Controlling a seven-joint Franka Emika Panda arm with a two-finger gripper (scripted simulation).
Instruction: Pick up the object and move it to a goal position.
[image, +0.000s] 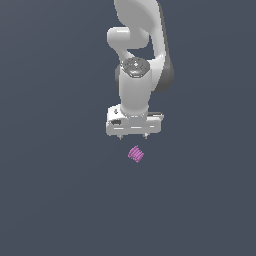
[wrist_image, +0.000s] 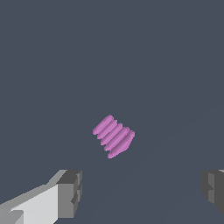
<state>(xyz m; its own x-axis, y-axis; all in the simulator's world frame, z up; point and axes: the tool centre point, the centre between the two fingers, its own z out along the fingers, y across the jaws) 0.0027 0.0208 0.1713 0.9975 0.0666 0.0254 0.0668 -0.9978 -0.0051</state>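
The small magenta-pink ridged block (image: 136, 154), roughly cylindrical with parallel grooves, lies on the plain dark grey surface (image: 55, 200). In the exterior view it sits just below the white robot hand (image: 133, 136) and apart from it, slightly toward that view's right.

The hand is empty. In the wrist view its two grey fingertip pads (wrist_image: 70, 192) stand wide apart, and the block (wrist_image: 113, 136) lies beyond the gap between them, touching neither.

Handling assessment: the block is much smaller than the hand and is probably light and rigid. The ridges should give the pads some purchase, but its rounded form may let it roll or twist if contacted off-centre.

Recommended hold: centre the hand over the block, descend, and close the pads across its mid-length on opposite sides. The block lies skewed to the finger line, so wrist rotation may be required first.
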